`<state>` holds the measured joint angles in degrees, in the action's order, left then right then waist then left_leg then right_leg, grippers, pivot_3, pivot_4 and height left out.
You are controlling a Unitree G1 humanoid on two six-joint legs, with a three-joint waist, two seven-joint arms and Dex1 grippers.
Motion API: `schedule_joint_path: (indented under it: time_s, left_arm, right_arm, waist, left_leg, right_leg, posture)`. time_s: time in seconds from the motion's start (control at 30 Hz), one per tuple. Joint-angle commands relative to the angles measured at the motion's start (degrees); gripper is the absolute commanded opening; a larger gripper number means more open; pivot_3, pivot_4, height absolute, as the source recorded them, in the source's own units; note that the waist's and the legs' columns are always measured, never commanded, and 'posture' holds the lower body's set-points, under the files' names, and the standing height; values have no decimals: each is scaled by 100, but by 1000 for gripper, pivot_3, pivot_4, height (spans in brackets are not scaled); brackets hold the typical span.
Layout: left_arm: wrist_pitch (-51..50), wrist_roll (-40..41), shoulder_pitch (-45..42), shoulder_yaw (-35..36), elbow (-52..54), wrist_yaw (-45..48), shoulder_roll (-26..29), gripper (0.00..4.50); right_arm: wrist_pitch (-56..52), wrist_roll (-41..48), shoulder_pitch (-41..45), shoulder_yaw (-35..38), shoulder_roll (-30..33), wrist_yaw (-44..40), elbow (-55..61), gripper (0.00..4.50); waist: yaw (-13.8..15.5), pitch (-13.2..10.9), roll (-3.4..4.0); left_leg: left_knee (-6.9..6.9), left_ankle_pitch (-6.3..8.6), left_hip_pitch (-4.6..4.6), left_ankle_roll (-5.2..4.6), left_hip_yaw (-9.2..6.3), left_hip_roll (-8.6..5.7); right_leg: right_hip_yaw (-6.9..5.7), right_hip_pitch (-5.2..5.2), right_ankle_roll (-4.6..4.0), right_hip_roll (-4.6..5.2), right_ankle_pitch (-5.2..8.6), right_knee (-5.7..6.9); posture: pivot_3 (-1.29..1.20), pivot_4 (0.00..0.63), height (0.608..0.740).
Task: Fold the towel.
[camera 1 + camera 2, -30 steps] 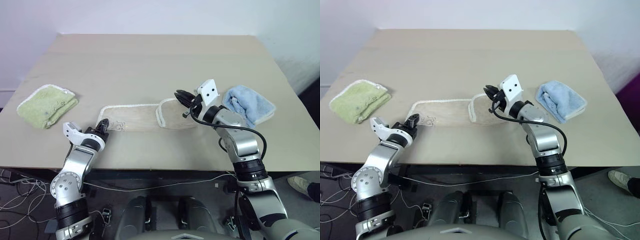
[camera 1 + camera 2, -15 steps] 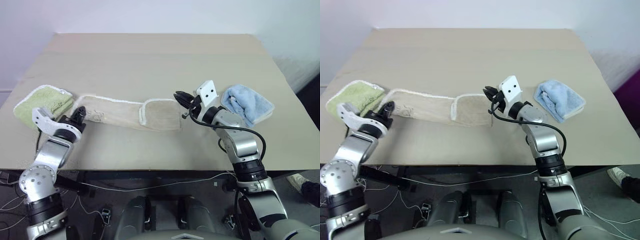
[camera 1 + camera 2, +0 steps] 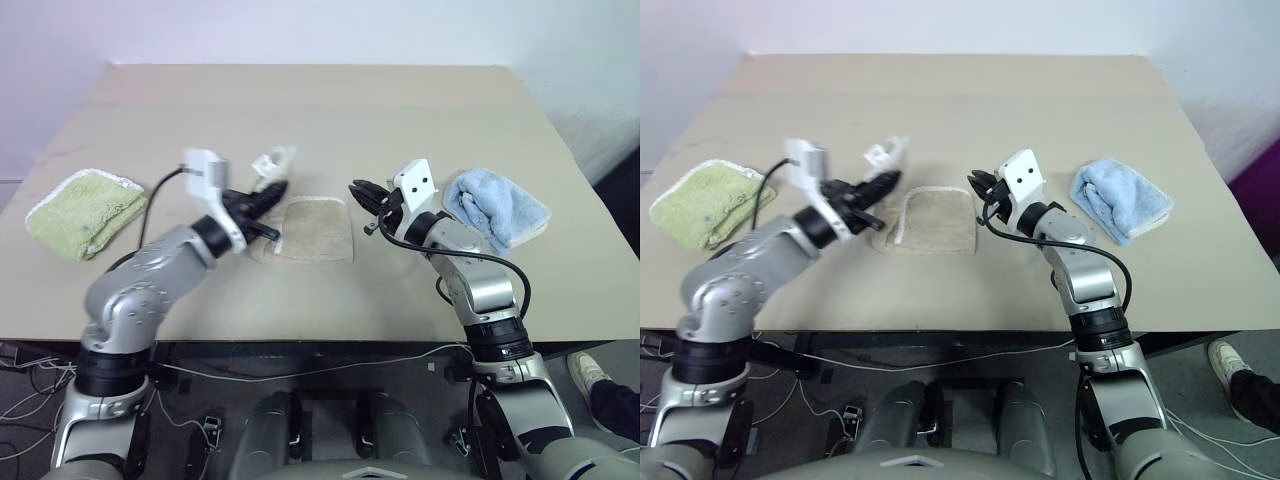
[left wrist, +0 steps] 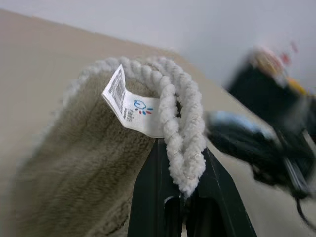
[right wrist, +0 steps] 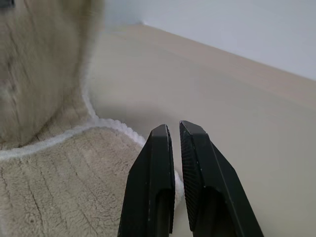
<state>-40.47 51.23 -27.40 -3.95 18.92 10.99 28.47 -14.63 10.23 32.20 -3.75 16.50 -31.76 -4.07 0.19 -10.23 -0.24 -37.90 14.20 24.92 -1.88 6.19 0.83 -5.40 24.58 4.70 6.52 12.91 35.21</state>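
Towel [image 3: 315,228]: beige terry cloth with white corded trim, part lying flat on the table [image 3: 330,120] between the two hands, one end lifted.

Left hand [image 4: 180,197]: fingers pinched shut on the corded trim at the raised corner, held above the table, the cloth trailing down from it.

Right hand [image 3: 358,190]: fingers nearly closed, held above the table beside the towel's edge nearest it, not touching it.

Handling, judged: light, limp, non-slip pile; it will sag and drape, so the corded corners are the best holds.

View differences: the left wrist view reveals a small printed label [image 4: 132,104] beside the pinched cord; the head views show a green towel [image 3: 80,210] beyond the left hand and a blue towel [image 3: 500,205] just behind the right hand.
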Motion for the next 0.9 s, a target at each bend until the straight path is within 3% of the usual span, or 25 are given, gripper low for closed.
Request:
schedule_joint_path:
  time_s: [0.03,0.23,0.4,0.53,0.83,0.9]
  left_arm:
    - [185,-930,-307,-678,-303,234,-294,35]
    - [167,-1944,-519,-1171,-865,471,-650,35]
    - [158,-1962,-404,-907,-849,797,-918,35]
    - [-19,-1448,-231,-465,-559,1112,-1158,1008]
    - [-627,-611,130,447,108,1153,-1120,4233]
    - [-599,-628,130,806,47,991,-1030,4447]
  right_arm:
    - [66,19,18,206,45,142,259,359]
    - [-7,22,-102,280,92,310,427,359]
    - [-54,33,-183,320,134,366,529,359]
    - [-47,25,-175,301,126,367,504,359]
    - [-35,25,-67,273,129,300,401,359]
    - [-45,38,-47,275,130,279,390,359]
  waist:
    - [-10,-1,1]
    - [-22,-2,0]
    - [-57,-2,-1]
    - [-82,-3,-1]
    - [-84,-3,-1]
    - [-83,-3,-2]
  left_leg:
    - [0,-4,0,-7,1,3]
    - [0,-7,2,-11,-1,6]
    - [-2,-7,5,-13,-4,6]
    - [-4,-7,7,-14,-6,7]
    - [-7,-7,7,-15,-8,8]
    - [-9,-7,7,-16,-8,7]
  right_leg:
    - [1,1,0,-2,0,0]
    - [0,3,4,-5,-1,2]
    - [-1,3,5,-4,-1,2]
    - [-1,3,5,-2,-1,3]
    - [-1,4,6,-4,-1,8]
    - [-1,3,6,-4,-2,8]
  posture:
    - [0,150,740]
    - [0,150,740]
    - [0,150,740]
    - [0,150,740]
    - [0,150,740]
    - [0,150,740]
